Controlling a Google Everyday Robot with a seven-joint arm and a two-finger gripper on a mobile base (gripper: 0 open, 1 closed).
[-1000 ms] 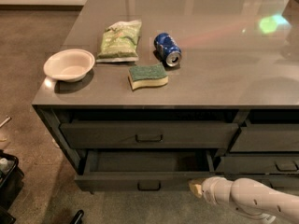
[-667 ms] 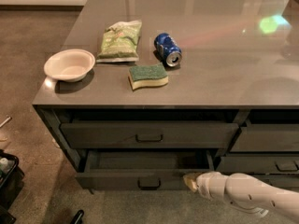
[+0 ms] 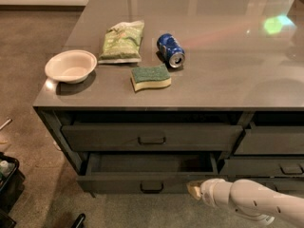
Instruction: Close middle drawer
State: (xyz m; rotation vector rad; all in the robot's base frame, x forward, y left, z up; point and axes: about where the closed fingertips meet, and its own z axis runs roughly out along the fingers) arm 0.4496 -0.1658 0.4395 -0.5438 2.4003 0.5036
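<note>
The wide dark grey middle drawer (image 3: 118,182) stands pulled out under the smooth grey worktop (image 3: 228,80). The claw (image 3: 194,190), its spread impossible to tell, sits by the front's right end. A square inward push, nearer the small dark loop handle (image 3: 152,186), should avoid skewing.

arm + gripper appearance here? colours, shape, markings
The arm is glossy white, rounded tube-like segments, a few small dark dots on the shell. The gripper, bottom right by the middle drawer front, ends in a tan tapered tip. No cables or lettering visible.
</note>
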